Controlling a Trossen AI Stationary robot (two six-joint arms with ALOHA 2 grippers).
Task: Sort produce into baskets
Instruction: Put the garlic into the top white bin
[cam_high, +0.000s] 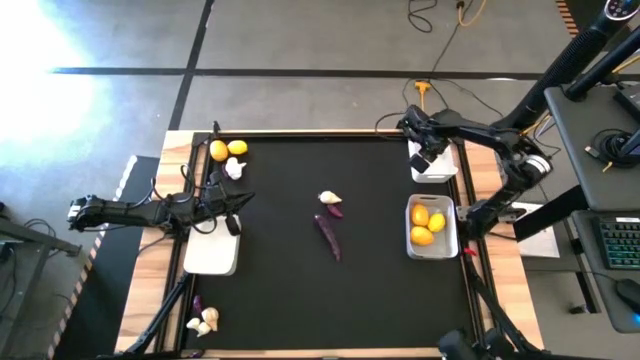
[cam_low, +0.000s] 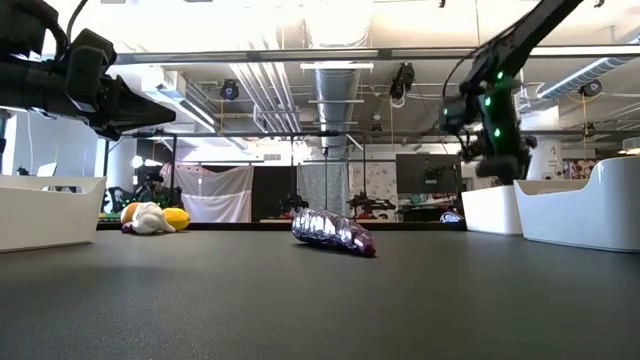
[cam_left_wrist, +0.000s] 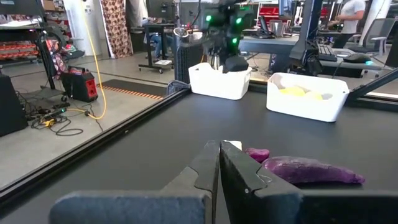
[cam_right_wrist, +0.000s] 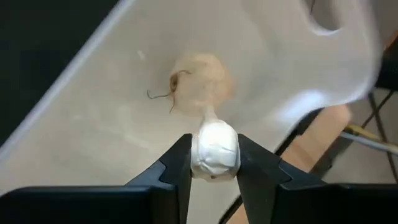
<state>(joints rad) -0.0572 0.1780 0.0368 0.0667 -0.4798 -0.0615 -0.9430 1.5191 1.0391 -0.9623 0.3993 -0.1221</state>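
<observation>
We see the right gripper (cam_right_wrist: 214, 167) over the far-right white basket (cam_high: 440, 170), clamped on a garlic bulb (cam_right_wrist: 215, 151); another garlic bulb (cam_right_wrist: 198, 84) lies in the basket below. Left gripper (cam_left_wrist: 219, 163) hangs above the left basket (cam_high: 212, 252), fingers closed on nothing. Long purple piece (cam_high: 329, 236) mid-table.

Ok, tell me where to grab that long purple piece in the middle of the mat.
Grip the long purple piece across its slim middle, coming straight down from above. It lies flat on the black mat, lengthwise toward the near edge, with clear space on both long sides, so fingers should straddle its width.
</observation>
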